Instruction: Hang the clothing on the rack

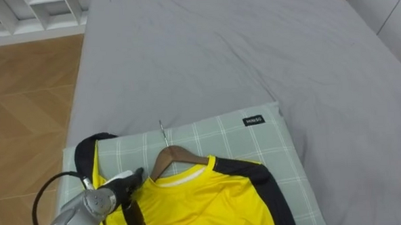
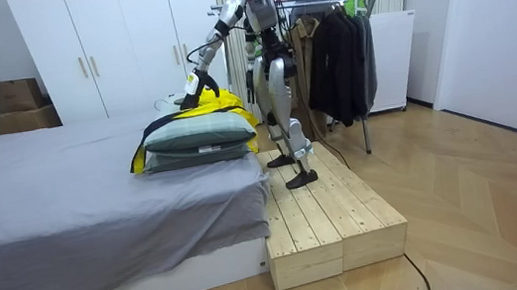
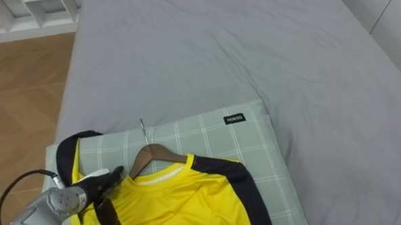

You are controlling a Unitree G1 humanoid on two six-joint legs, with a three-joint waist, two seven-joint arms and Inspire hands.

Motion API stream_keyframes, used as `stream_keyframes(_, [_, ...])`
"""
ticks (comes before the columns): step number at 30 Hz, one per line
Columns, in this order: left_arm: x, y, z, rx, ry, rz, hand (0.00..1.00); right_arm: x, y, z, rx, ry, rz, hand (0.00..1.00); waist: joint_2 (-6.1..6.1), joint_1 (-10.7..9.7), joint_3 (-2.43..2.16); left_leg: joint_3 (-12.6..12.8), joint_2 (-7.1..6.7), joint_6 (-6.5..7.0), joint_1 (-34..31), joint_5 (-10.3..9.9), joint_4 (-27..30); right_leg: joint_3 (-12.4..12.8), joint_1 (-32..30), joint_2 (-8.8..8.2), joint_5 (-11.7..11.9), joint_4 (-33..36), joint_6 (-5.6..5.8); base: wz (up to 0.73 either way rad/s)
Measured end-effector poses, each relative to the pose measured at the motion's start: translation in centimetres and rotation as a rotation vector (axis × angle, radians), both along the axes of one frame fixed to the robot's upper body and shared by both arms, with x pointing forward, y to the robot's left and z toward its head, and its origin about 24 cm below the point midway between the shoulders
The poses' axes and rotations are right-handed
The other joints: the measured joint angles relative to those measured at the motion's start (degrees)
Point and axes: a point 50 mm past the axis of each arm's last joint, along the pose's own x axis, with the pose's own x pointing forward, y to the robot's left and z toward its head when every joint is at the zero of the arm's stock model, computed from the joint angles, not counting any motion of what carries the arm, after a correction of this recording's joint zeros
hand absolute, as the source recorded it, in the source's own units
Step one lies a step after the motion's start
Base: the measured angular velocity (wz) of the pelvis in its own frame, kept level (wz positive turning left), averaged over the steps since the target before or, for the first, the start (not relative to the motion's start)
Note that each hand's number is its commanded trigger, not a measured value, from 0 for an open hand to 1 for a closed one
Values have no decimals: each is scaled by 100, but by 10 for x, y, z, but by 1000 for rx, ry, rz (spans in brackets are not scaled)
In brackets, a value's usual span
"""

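The yellow shirt (image 1: 204,200) with dark trim lies on a pale green checked pillow (image 1: 256,140) at the near edge of the grey bed (image 1: 218,51). The shirt's lower part is cut off by the bottom of the eye views. A wooden hanger (image 1: 178,154) sits inside the collar. Both of its arms show above the neckline and their ends run under the cloth, while its thin metal hook (image 1: 163,134) points up the pillow.

The left hand (image 1: 112,191) comes in from the lower left and rests on the shirt's shoulder, just beside the hanger's end. It is partly cut off, and it is spread, not clamped on the cloth. A dark sleeve edge curls round behind it.

A small black label (image 1: 253,120) with pale lettering is sewn near the pillow's far corner. Beyond the bed's left side are a wood floor (image 1: 24,113) and a white shelf (image 1: 33,14).

The room view adds that the robot stands on a wooden platform (image 2: 324,221) beside the bed. It leans an arm over the checked pillow, which is stacked on a grey pillow (image 2: 195,156). Yellow cloth hangs off both ends. Behind the robot is a clothes rack (image 2: 337,54) hung with dark garments. White wardrobes (image 2: 115,44) and cardboard boxes (image 2: 18,102) stand along the far wall.
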Motion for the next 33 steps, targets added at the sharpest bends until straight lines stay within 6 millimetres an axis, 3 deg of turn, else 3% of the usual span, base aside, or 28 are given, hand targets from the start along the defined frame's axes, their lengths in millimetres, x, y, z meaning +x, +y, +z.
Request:
stream_keyframes(15, [-7, -2, -6, 15, 149, -38, 0, 0, 2, 0, 32, 27, -20, 0, 0, -124, 6, 20, -16, 12, 122, 13, -9, -29, 180, -6, 0, -99, 1, 1])
stream_keyframes(28, [-4, 2, -4, 32, 85, -17, 0, -2, 0, 0, 28, 17, -45, 0, -8, -75, -3, 47, -12, 11, 83, 15, 11, -2, 111, -9, 0, -38, 1, -1])
stream_keyframes(33, [0, 7, 0, 60, -41, 25, 0, -5, 2, -2, 37, 17, -52, 0, -186, 71, -24, 66, 1, 4, -39, 42, 60, -2, -26, -8, 0, 39, 0, -1])
